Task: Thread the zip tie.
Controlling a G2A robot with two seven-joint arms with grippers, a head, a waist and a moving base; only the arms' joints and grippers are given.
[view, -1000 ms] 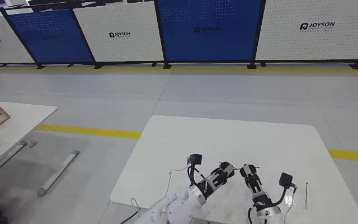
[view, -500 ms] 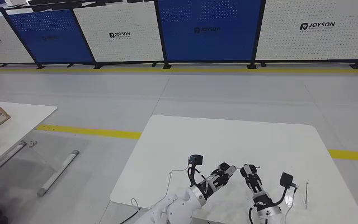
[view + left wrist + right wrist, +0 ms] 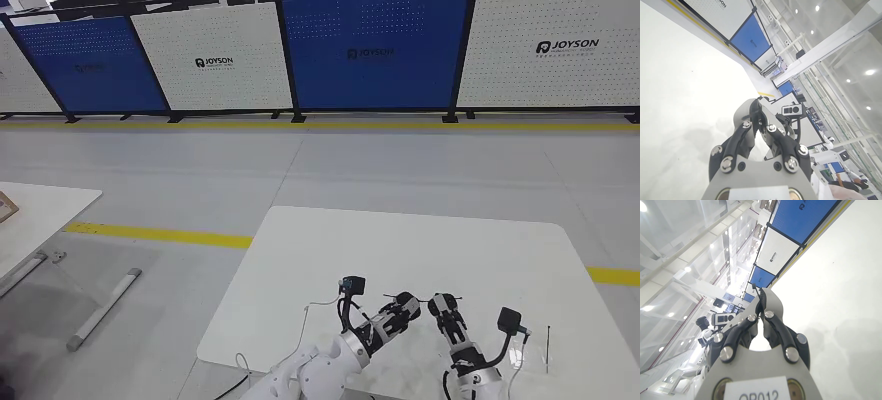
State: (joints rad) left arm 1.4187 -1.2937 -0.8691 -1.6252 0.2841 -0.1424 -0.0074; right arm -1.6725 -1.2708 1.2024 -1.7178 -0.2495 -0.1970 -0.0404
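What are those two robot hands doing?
The robot is working on a black zip tie. Its right gripper is shut on it, with the head end poking out past the fingertips. The left gripper is shut too and seems to pinch the thin tail. Both hang close together over the white table. A spare tie lies nearby.

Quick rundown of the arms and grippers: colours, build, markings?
Both arms have white shells with black joints and thin cables. Left gripper and right gripper match: silver-grey finger plates, black link bars, round silver bolts, and a grey base plate with a white printed label.
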